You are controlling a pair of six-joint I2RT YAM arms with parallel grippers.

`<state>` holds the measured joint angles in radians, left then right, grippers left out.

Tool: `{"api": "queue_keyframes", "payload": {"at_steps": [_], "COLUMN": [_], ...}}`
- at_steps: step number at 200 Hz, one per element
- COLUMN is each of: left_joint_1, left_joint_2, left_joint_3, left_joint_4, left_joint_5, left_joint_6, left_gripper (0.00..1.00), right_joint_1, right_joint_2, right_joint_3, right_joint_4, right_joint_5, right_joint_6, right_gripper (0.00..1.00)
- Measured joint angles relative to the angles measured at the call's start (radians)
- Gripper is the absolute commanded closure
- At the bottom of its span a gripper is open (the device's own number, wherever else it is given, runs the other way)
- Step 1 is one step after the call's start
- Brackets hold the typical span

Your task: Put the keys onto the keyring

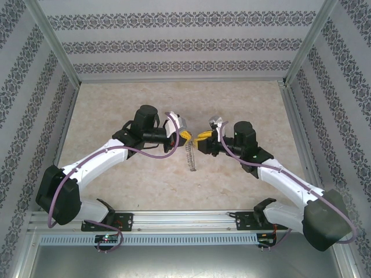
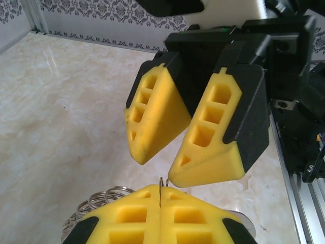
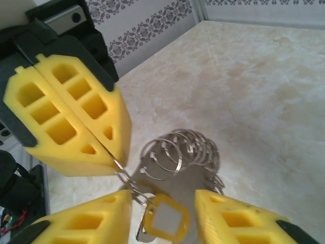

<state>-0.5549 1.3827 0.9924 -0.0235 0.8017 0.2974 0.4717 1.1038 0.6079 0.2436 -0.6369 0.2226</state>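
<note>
Keyring (image 3: 177, 152), pinched in closed left hand (image 3: 116, 160) above counter (image 1: 104, 110) middle; yellow-tagged key (image 3: 165, 219) apparently hanging from it inside parted right hand (image 2: 158, 168); threading seemingly done, next move a clean right-hand grasp without snagging.

White arms (image 1: 95, 157), black joints (image 1: 145, 119), purple cables (image 1: 146, 154)

You have a pale, beige marbled tabletop (image 1: 145, 185) spread beneath the left gripper (image 1: 186, 138) and the right gripper (image 1: 200, 139). Beyond both tools stands the back wall (image 1: 185, 40), white with bands of dark damask pattern. Matching papered walls close in outboard of each tool, the left wall (image 1: 23, 75) and the right wall (image 1: 348, 75). Behind the tools an aluminium rail (image 1: 185, 223) edges the table. The light is soft and even.
</note>
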Motion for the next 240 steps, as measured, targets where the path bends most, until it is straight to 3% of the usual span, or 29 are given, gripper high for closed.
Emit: {"api": "queue_keyframes", "payload": {"at_steps": [53,79,160,240], "left_joint_1": [0.000,0.000,0.000,0.000], "left_joint_2": [-0.001,-0.001,-0.001,-0.001], "left_joint_3": [0.000,0.000,0.000,0.001], "left_joint_4": [0.011,0.011,0.011,0.010], "left_joint_5": [0.004,0.007,0.036,0.042], "left_joint_6": [-0.003,-0.003,-0.003,-0.003], "left_gripper": [1.00,1.00,1.00,1.00], "right_joint_1": [-0.069,-0.100,-0.143,-0.140], "right_joint_2": [-0.067,-0.062,0.060,0.130], "right_joint_3": [-0.007,0.001,0.050,0.054], "right_joint_4": [-0.006,0.001,0.092,0.121], "right_joint_5": [-0.061,-0.126,-0.372,-0.458], "right_joint_6": [0.032,0.040,0.071,0.090], "right_gripper": [0.61,0.58,0.57,0.61]}}
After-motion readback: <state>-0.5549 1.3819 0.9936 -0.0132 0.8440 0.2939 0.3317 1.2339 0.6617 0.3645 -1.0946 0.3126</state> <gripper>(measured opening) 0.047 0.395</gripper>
